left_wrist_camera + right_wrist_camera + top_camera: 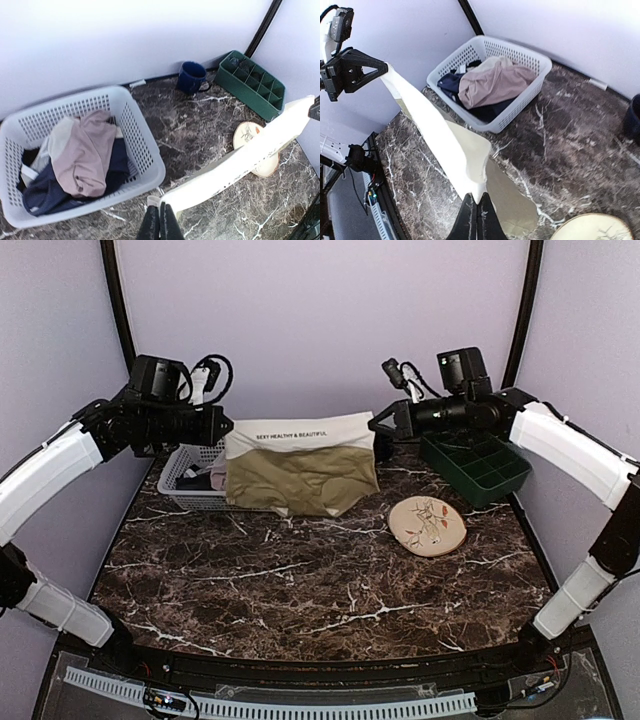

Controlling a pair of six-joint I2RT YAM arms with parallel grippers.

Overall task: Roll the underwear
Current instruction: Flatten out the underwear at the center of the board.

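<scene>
The underwear, olive-khaki briefs with a wide cream waistband bearing dark lettering, hangs stretched above the back of the marble table. My left gripper is shut on the waistband's left end, and my right gripper is shut on its right end. The left wrist view shows the cream band running away from the shut left gripper. Seen from the right wrist, the band leads from the shut right gripper up to the other gripper, and the olive cloth hangs above the table.
A white basket holding a pale pink garment and dark clothes stands at the back left, behind the underwear. A green divided tray sits at the back right, a round patterned plate in front of it. A blue mug stands by the back wall.
</scene>
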